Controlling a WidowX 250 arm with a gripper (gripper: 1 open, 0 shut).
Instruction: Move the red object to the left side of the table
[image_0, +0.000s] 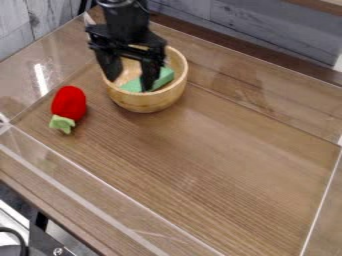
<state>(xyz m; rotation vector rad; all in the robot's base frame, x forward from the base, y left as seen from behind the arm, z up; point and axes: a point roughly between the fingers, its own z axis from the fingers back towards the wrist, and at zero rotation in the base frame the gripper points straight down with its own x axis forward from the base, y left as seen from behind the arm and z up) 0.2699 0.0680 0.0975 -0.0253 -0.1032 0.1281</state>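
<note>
Camera view: open-fingered gripper over the round tan bowl, empty-handed. At eight o'clock from it, the rounded red toy fruit with green leafy stub. Probably light, fuzzy, soft; best pinched across the middle.

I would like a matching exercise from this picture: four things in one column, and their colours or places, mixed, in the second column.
Things:
1. toy fruit
2. bowl
3. block
4. tabletop

Descriptions:
A. green, inside another thing
B. brown wood grain, under the other things
C. red, with a light green end
D. round, light wood colour, partly hidden by the robot

Right pairs: 1-C, 2-D, 3-A, 4-B
</note>
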